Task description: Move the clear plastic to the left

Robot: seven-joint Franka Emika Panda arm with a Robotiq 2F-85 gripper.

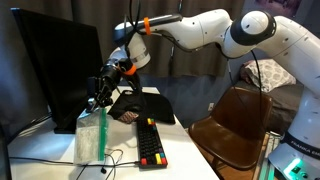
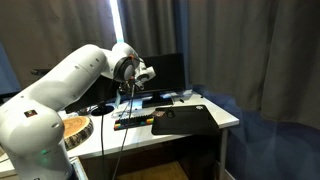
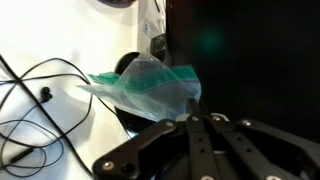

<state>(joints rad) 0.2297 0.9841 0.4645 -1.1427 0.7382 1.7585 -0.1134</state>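
The clear plastic is a see-through, zip bag with a green band along its seal. In an exterior view it hangs upright from my gripper, with its lower edge at the white table, beside the black monitor. In the wrist view the plastic sits right at the tips of my gripper, whose fingers are closed together on its edge. I cannot make out the plastic in the exterior view that shows the arm's wrist in front of the monitor.
A black keyboard with orange keys and a black mouse pad lie to the side of the plastic. They show again as keyboard and pad. A thin black earphone cable loops on the table. A brown chair stands close by.
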